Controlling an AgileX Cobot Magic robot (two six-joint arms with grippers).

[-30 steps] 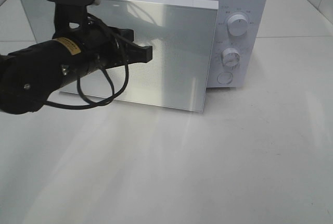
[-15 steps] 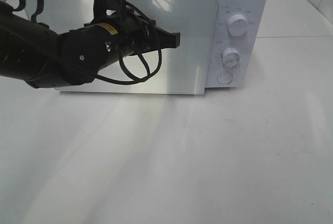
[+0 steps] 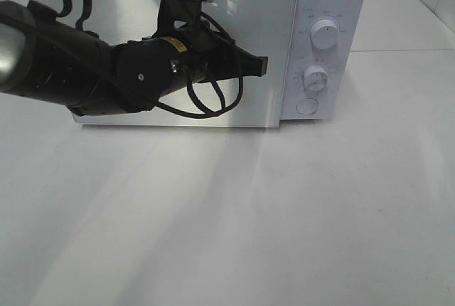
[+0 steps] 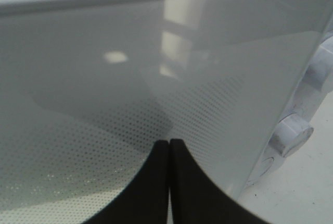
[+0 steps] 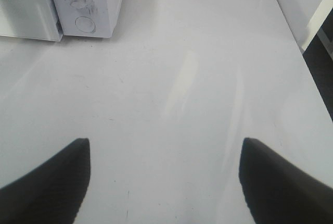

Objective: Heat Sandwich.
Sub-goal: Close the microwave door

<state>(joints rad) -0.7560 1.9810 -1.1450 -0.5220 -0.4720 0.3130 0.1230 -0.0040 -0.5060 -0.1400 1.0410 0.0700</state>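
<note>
The white microwave (image 3: 328, 7) stands at the back of the table with its mirrored door (image 3: 274, 43) nearly shut. My left gripper (image 3: 261, 66) is shut, and its tips rest against the door front near the control panel. In the left wrist view the shut gripper (image 4: 169, 147) points at the dotted door glass (image 4: 130, 78). My right gripper (image 5: 164, 148) is open over bare table, with nothing between its fingers (image 5: 52, 179). The sandwich is hidden from every view.
Two round knobs (image 3: 325, 34) and a round button (image 3: 306, 106) sit on the microwave's right panel. The white table (image 3: 284, 213) stretches in front of the microwave. The right wrist view shows the table's edge (image 5: 296, 36) and the microwave's corner (image 5: 99, 5).
My left arm swept to the right across the door. The door swung from ajar to nearly shut.
</note>
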